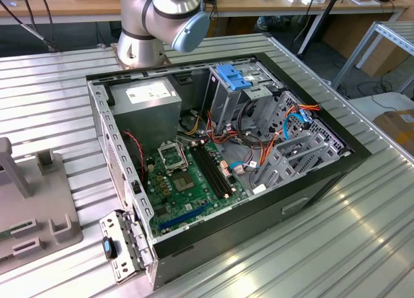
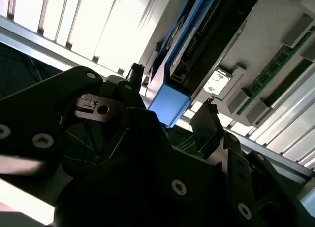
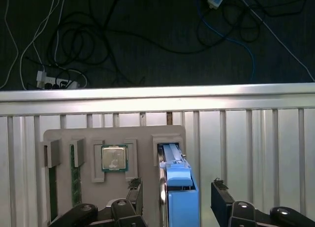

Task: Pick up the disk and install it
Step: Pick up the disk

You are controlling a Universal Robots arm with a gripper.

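Fingers (image 3: 222, 200): spread wide, pinching nothing, one to each side of disk.
Disk (image 3: 179, 200): between the fingers, apart from both; on edge in end slot of grey holder tray (image 3: 147, 136), blue frame edge facing the wrist; long axis straight away from wrist, crosswise to the line joining the fingers.
Same tray, neighbouring recess: processor chip (image 3: 114, 158), flat. Further slots: memory sticks (image 3: 75, 175), on edge.
Tray on ribbed metal worktop (image 3: 246, 148).
Beyond worktop edge: floor (image 3: 147, 40), loose cables.
Exterior view: open computer case (image 1: 323, 175) at centre, tray at its 8 o'clock; lighter blue bracket (image 1: 234, 76) in drive cage, 1 o'clock inside the case.
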